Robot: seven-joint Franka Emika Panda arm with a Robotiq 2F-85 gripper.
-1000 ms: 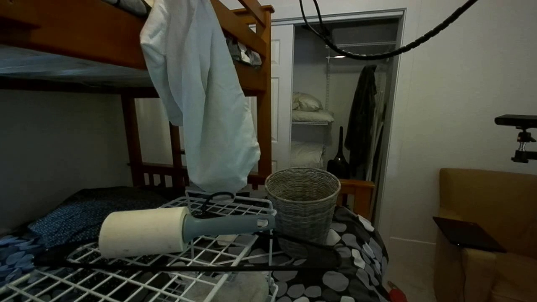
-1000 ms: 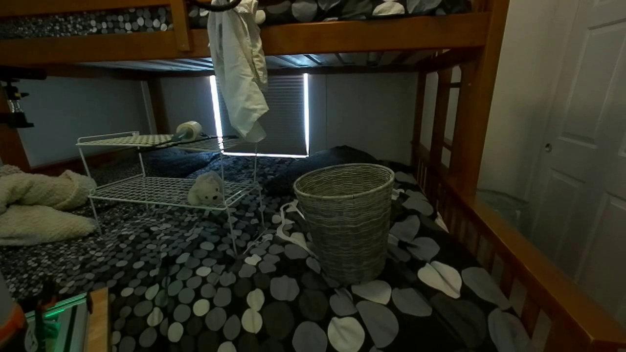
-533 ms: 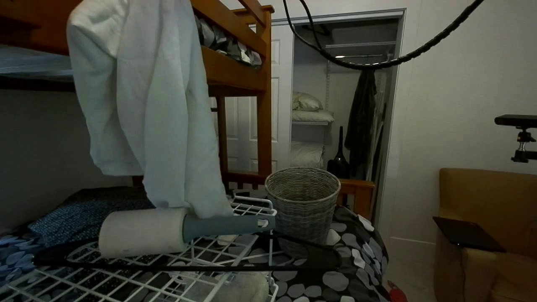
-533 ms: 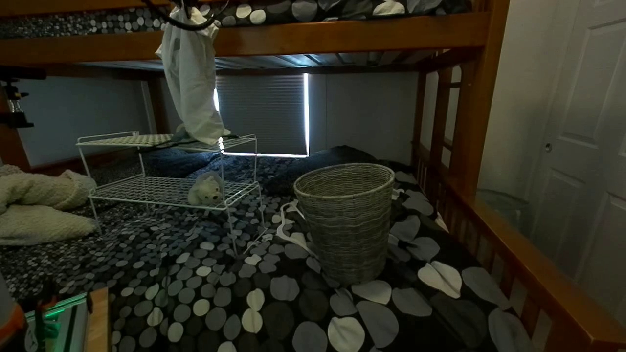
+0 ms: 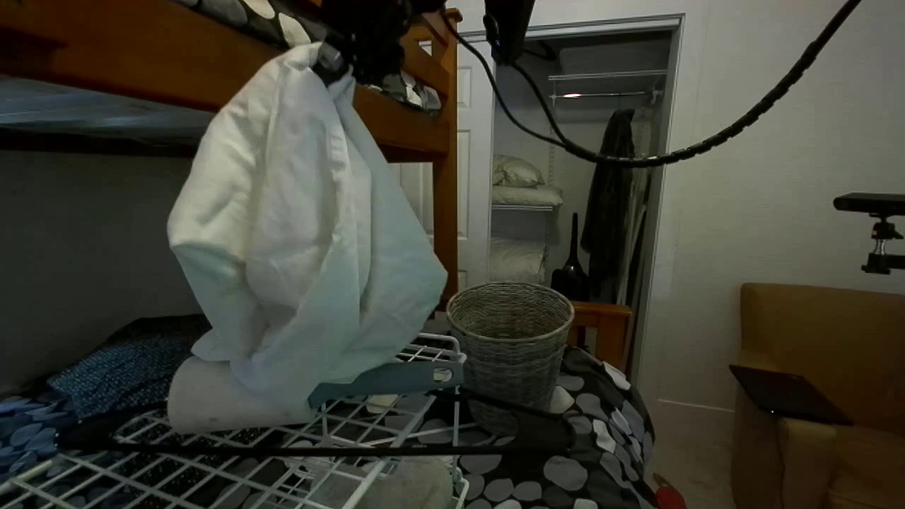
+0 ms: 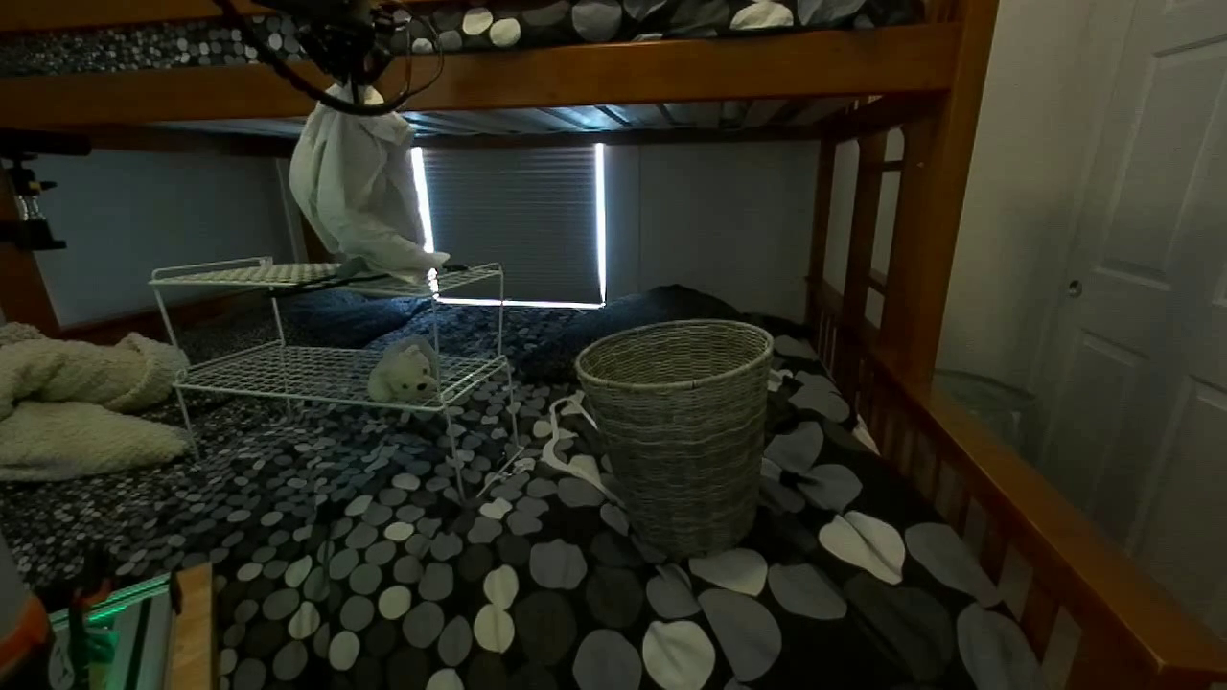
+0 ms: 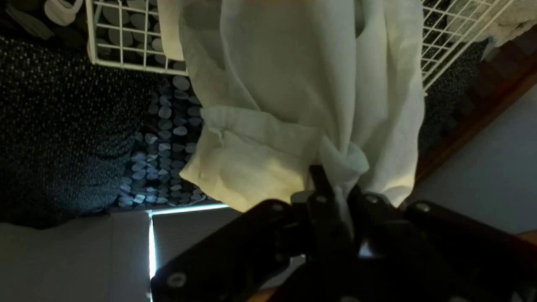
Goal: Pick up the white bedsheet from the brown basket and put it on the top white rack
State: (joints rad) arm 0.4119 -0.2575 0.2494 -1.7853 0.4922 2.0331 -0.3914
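- Pale walls (image 5: 785,141) are seen around the scene, and one window blind (image 6: 513,225) is lowered, with bright light let in at its edges.
- One wooden bunk bed (image 6: 719,72) is shown in both exterior views; its lower bunk is covered by one dotted bedspread (image 6: 412,575).
- One closet (image 5: 523,120) is seen in an exterior view: two pillows (image 5: 516,172) are stacked on a shelf (image 5: 522,208), and one dark garment (image 5: 609,191) is hung.
- One tan armchair (image 5: 813,325) is placed near the wall, with one flat black object (image 5: 788,394) laid on its arm.
- One white wire rack (image 6: 278,372) of two tiers is stood on the bedspread.
- One white bedsheet (image 5: 297,233) is suspended by its gathered top over the rack's upper tier (image 6: 230,275); its lower folds are hung about level with that tier, and whether the wires are touched cannot be told.
- One cream fleece blanket (image 6: 77,431) is heaped beside the rack.
- One wicker basket (image 6: 681,450) is set upright near the rack, apart from it.
- One gripper (image 7: 336,180) is clenched on the bedsheet, whose cloth is pinched between two fingers (image 7: 321,184).
- One black hanger (image 5: 495,450) is laid across the upper tier.
- One lint roller (image 5: 403,377) is laid there too, partly hidden by the bedsheet.
- One plush toy (image 6: 407,374) is rested on the lower tier (image 6: 230,378).
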